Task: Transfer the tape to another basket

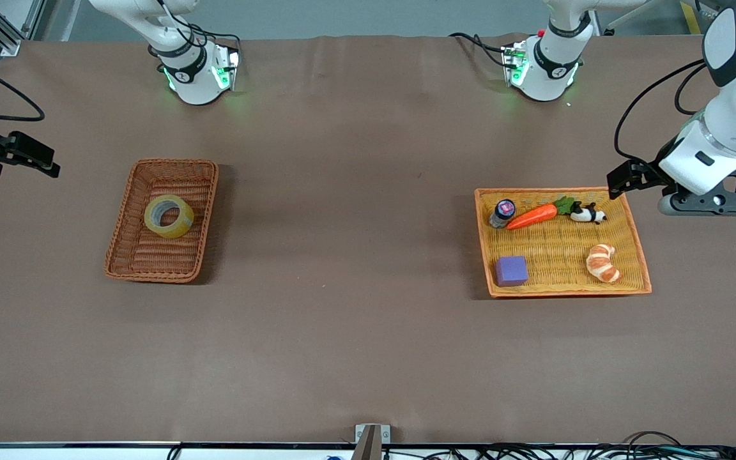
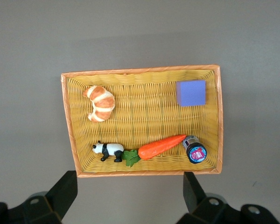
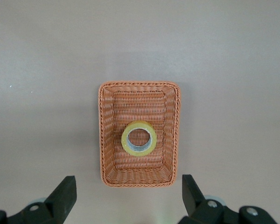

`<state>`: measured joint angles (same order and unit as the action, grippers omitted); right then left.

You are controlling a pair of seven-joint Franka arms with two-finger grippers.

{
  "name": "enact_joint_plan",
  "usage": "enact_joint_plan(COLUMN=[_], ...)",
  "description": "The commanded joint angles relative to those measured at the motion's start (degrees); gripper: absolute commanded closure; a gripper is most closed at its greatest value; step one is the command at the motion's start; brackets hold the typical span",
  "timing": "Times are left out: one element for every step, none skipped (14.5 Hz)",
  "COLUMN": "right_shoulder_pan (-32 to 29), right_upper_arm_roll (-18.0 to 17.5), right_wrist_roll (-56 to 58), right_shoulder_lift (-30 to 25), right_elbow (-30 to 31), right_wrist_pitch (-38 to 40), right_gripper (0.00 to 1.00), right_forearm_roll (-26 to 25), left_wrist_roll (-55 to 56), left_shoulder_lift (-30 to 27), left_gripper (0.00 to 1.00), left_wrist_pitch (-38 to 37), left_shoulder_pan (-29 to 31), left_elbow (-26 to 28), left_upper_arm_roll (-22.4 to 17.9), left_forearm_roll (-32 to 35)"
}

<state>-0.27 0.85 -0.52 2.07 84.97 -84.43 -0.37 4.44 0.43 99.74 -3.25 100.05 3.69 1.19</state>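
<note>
The tape (image 1: 168, 216) lies flat in the basket (image 1: 126, 211). The left gripper (image 2: 129, 196) hangs wide open and empty over the tray's (image 1: 637, 249) edge. The right gripper (image 3: 129, 198), also wide open and empty, hangs over the table at the basket's 9 o'clock in the front view.

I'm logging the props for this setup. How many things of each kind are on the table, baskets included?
Baskets: 2, the basket and the orange-yellow tray
Tape: 1
Toy carrot: 1
Toy panda: 1
Croissant: 1
Purple cube: 1
Small jar: 1
Total: 8
</note>
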Motion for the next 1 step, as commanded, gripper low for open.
enact_joint_plan(right_shoulder_pan=[-0.08], right_upper_arm_roll=[0.03], right_wrist_roll=[0.53], right_shoulder_lift=[-1.28], right_elbow=[0.55], right_wrist_pitch=[0.41], right_gripper=[0.00], right_forearm_roll=[-0.06], left_wrist_roll=[-1.19], left_shoulder_lift=[0.36], left_gripper=[0.00], left_wrist_pitch=[-0.07], left_shoulder_pan=[0.96], left_elbow=[-1.52], left_upper_arm_roll=[0.27], left_forearm_roll=[1.27])
